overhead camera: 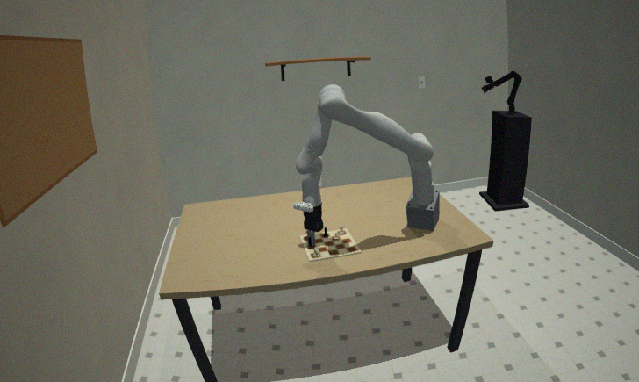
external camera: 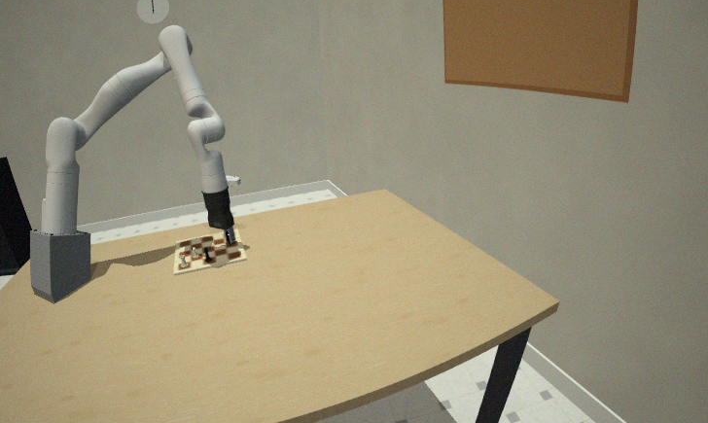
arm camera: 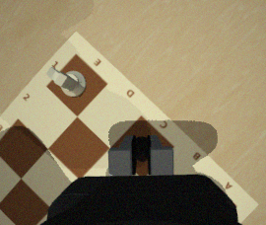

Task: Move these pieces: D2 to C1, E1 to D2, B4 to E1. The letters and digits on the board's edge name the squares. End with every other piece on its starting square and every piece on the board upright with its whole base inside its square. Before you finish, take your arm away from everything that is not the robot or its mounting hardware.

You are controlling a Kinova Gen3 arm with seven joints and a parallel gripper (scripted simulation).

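grey gripper (arm camera: pixel 141 159) pinches a dark chess piece (arm camera: pixel 141 150) low over the board's (arm camera: pixel 117 104) edge row; a pale piece (arm camera: pixel 69 81) stands near.

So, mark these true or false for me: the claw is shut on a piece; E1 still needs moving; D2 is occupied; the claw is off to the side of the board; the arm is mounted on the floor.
1. The black claw is shut on a chess piece. True.
2. A pale chess piece stands on E1 of the brown and cream chequered board. True.
3. A piece stands on D2. False: the wrist view shows no piece on that brown square.
4. The claw hangs over bare table beside the board. False: it is over the board's edge row, about at C1.
5. The arm's grey block base stands on the floor. False: it stands on the light wooden table.
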